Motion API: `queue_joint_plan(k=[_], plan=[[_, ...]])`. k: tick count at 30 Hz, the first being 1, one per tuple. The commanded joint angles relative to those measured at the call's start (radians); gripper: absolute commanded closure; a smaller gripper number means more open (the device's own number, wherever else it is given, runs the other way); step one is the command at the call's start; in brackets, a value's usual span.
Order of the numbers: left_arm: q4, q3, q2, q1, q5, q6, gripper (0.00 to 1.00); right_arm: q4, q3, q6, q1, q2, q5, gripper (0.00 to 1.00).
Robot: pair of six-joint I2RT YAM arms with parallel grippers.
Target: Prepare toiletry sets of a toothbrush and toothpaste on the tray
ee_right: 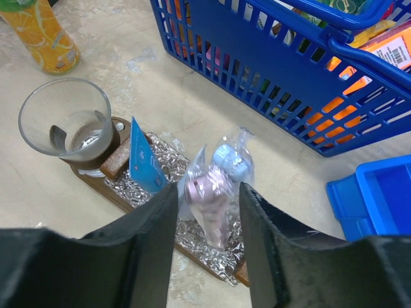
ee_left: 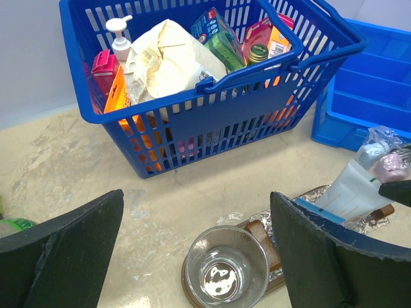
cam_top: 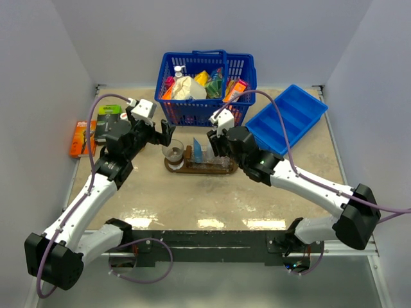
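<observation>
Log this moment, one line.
left gripper open near clear glass cup; right gripper open astride pink clear-wrapped item; dark brown wooden oval tray holds blue wedge-shaped tube

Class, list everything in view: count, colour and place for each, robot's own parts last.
shopping basket: one, blue, far centre
compartment bin: one, blue, right of basket
tray: one, dark brown, centre
glass cup: one, clear, tray's left end
wedge tube: one, blue, upright on tray
pink-topped wrapped item: one, on tray
pale-blue-topped wrapped item: one, beside it
bottle: one, orange, near cup, off tray
packet: one, orange, table's left edge
left claw: black, open, near cup
right claw: black, open, astride pink-topped item
</observation>
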Motion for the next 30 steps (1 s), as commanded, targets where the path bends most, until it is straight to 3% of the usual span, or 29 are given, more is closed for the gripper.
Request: queue_joint_plan(k=[1, 13, 24, 30], plan=[[0.048, -0.004, -0.017, 0.004, 0.003, 0.012, 0.00, 0.005, -0.001, 0.025, 0.002, -0.039, 0.031, 0.52], [0.050, -0.003, -0.014, 0.003, 0.004, 0.011, 0.00, 0.003, 0.004, 0.047, 0.002, -0.069, 0.028, 0.35], [0.045, -0.003, -0.017, 0.004, -0.037, -0.004, 0.00, 0.026, -0.002, 0.087, -0.009, -0.114, 0.004, 0.13], [0.042, 0.000, -0.014, 0.004, -0.072, -0.024, 0.00, 0.066, -0.022, 0.139, -0.097, -0.146, -0.109, 0.12]])
